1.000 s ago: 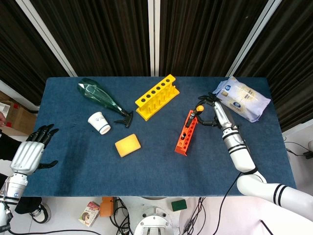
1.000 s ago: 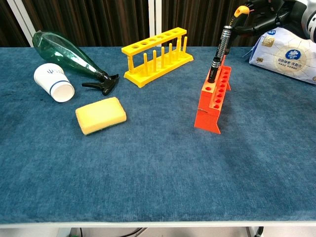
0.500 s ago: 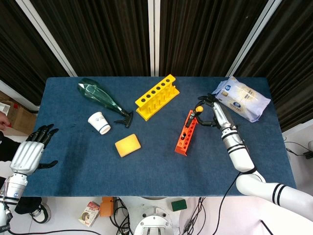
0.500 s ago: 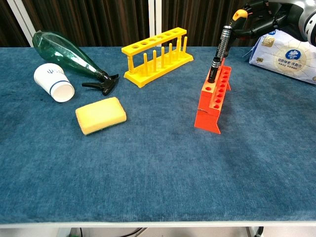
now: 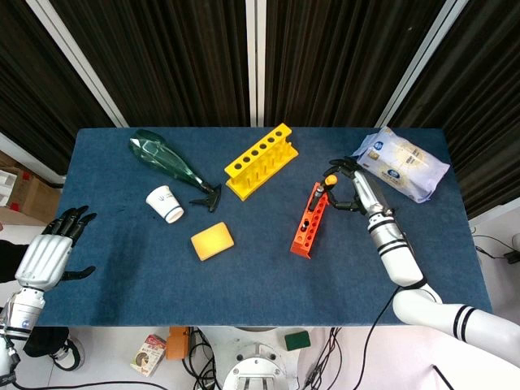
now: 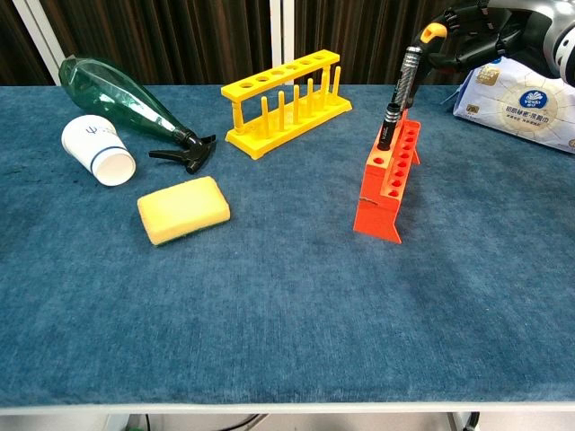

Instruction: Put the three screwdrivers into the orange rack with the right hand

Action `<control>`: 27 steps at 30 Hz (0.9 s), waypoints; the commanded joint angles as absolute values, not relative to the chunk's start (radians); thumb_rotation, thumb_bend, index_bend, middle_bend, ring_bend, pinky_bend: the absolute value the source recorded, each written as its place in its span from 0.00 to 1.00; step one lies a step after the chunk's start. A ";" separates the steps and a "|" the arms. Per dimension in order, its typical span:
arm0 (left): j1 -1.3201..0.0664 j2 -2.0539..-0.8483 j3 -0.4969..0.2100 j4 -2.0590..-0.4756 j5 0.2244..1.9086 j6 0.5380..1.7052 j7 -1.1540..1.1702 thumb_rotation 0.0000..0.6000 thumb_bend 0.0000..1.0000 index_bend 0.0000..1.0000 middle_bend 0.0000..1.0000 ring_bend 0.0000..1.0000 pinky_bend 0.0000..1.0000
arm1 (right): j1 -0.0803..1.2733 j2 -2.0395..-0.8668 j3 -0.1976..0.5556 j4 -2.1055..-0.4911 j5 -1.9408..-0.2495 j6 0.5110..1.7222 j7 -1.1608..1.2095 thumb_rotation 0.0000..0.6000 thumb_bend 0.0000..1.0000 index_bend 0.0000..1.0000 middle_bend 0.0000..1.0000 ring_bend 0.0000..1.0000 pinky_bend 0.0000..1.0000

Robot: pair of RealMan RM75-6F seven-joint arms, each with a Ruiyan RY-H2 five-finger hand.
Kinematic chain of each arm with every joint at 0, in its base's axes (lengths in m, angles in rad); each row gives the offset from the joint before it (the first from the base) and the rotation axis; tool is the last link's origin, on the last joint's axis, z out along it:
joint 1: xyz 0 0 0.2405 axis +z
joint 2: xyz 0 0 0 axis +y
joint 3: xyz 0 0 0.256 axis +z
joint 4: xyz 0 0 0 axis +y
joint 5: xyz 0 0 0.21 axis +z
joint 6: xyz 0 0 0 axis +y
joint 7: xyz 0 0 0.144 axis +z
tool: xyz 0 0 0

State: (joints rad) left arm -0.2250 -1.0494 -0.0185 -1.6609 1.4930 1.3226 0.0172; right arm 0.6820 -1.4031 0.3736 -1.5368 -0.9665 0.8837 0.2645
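right hand point(image 6: 481, 36) pinches the screwdriver point(image 6: 400, 90) by its orange tip, shaft standing in the orange rack point(image 6: 388, 182).

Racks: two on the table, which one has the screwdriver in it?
The orange rack, right of centre. A black screwdriver with an orange cap stands tilted in it, with the right hand at its top. The yellow rack behind it holds nothing.

Orange rack point(image 6: 388, 178), black orange-capped screwdriver point(image 6: 402, 90), blue tablecloth point(image 6: 269, 305)
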 commanded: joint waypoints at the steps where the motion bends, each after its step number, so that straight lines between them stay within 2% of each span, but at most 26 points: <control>1: -0.225 -1.050 -0.018 -1.661 1.493 1.322 0.017 1.00 0.03 0.12 0.03 0.03 0.20 | 0.681 -1.403 0.373 -1.536 -0.970 0.881 0.268 1.00 0.41 0.30 0.13 0.00 0.00; 10: -0.224 -1.050 -0.019 -1.661 1.492 1.323 0.018 1.00 0.03 0.12 0.03 0.03 0.20 | 0.670 -1.397 0.373 -1.542 -1.007 0.881 0.308 1.00 0.39 0.22 0.11 0.00 0.00; 17: -0.223 -1.049 -0.018 -1.662 1.494 1.325 0.020 1.00 0.04 0.12 0.03 0.03 0.20 | 0.635 -1.380 0.375 -1.568 -1.129 0.961 0.371 1.00 0.34 0.12 0.07 0.00 0.00; 23: -0.224 -1.050 -0.018 -1.663 1.496 1.325 0.022 1.00 0.04 0.12 0.03 0.03 0.20 | 0.624 -1.336 0.356 -1.597 -1.272 1.038 0.338 1.00 0.33 0.12 0.06 0.00 0.00; 27: -0.224 -1.051 -0.018 -1.664 1.495 1.324 0.023 1.00 0.04 0.12 0.03 0.03 0.20 | 0.644 -1.257 0.327 -1.638 -1.333 1.027 0.175 1.00 0.32 0.16 0.05 0.00 0.00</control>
